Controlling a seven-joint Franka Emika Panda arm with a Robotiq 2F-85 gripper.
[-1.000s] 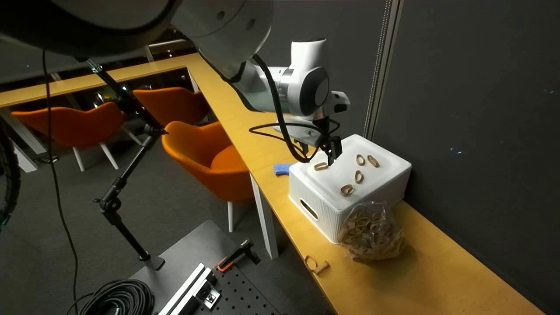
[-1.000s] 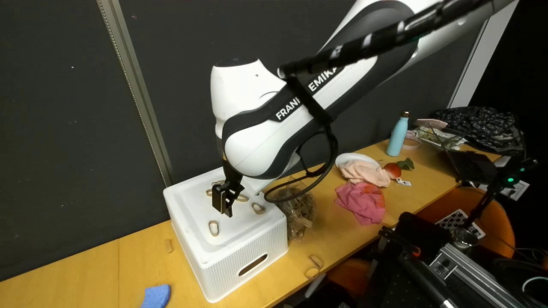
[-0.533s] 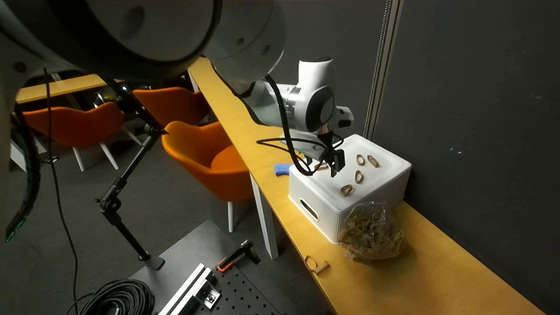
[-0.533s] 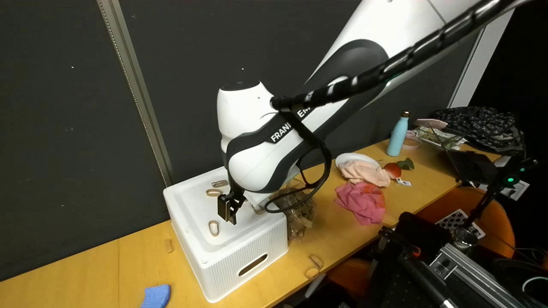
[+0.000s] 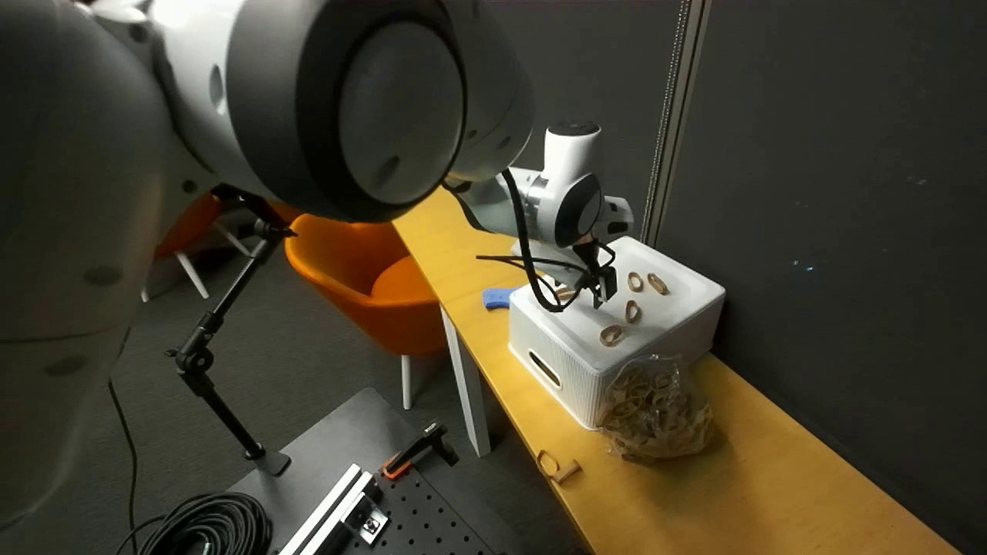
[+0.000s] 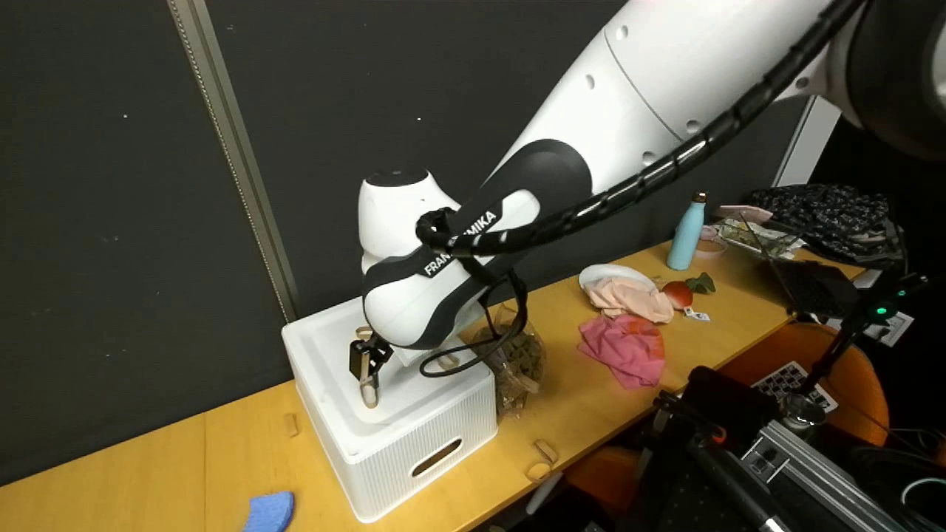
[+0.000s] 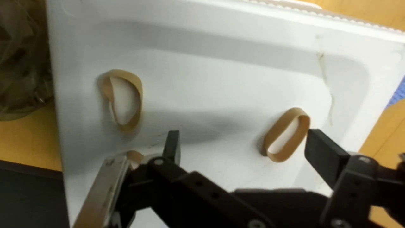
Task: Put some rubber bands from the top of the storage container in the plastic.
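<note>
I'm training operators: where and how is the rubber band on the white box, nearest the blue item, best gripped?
The rubber band stands on edge as a narrow oval loop, so I'd come from straight above and close the pincer across its two long sides, midway along.

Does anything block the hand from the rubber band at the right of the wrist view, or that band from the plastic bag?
Nothing visible stands between the open hand and that rubber band. Toward the plastic bag, another band and the storage container's rim intervene; both look low, so a lift would likely clear them.
</note>
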